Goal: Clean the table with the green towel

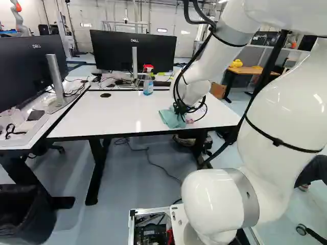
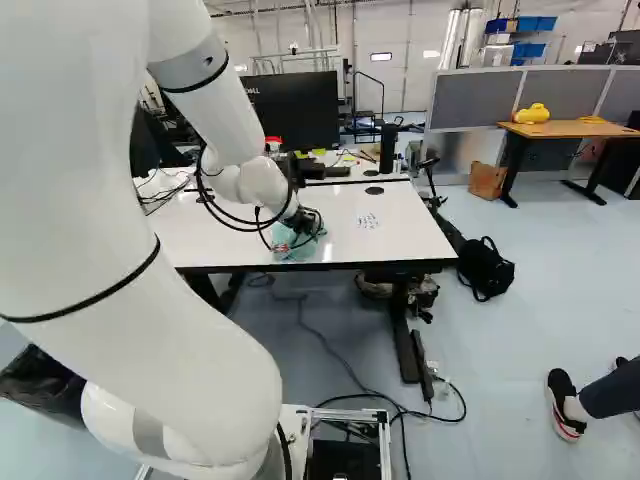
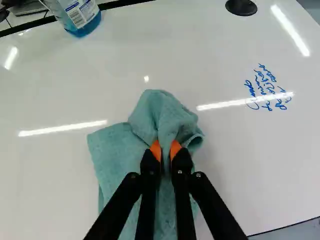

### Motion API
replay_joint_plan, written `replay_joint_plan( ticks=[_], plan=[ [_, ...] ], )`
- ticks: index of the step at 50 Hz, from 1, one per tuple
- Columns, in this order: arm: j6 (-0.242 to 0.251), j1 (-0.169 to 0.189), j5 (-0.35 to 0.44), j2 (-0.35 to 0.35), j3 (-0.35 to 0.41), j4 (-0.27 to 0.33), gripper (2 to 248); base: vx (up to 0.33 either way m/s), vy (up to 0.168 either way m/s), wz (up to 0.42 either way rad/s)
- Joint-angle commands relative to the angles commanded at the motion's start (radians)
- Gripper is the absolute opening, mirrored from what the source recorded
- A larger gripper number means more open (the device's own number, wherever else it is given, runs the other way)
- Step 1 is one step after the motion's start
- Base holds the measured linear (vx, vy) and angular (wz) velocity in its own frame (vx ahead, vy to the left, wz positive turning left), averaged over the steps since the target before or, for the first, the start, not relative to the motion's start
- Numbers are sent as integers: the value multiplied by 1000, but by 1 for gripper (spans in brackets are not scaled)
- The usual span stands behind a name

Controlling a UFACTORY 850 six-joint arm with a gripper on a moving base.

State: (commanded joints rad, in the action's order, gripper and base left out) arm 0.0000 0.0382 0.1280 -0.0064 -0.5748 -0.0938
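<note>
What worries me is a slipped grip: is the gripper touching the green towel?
Touching. The wrist view shows the gripper pinching a fold of the green towel between its two orange pads.

We see table (image 3: 50, 90) smooth, glossy | towel (image 3: 112, 155) cloth, matt, soft-napped | bottle (image 3: 82, 17) clear plastic, shiny | our arm (image 1: 286, 107) smooth, glossy shell, its joint band (image 1: 248, 196) satin, metal-looking | our gripper (image 2: 300, 222) matt, dark | desk (image 2: 575, 129) wood-look top | box (image 2: 487, 180) matt, cardboard-like | floor (image 2: 530, 290) smooth, faint sheen
</note>
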Motion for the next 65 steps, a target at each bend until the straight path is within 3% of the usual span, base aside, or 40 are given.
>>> replay_joint_plan(
  ticks=[33,65],
  plan=[
    [0,-107,0,-16,-15,0,40,0,0,0],
    [0,-217,0,-122,87,0,40,0,0,0]
  ],
)
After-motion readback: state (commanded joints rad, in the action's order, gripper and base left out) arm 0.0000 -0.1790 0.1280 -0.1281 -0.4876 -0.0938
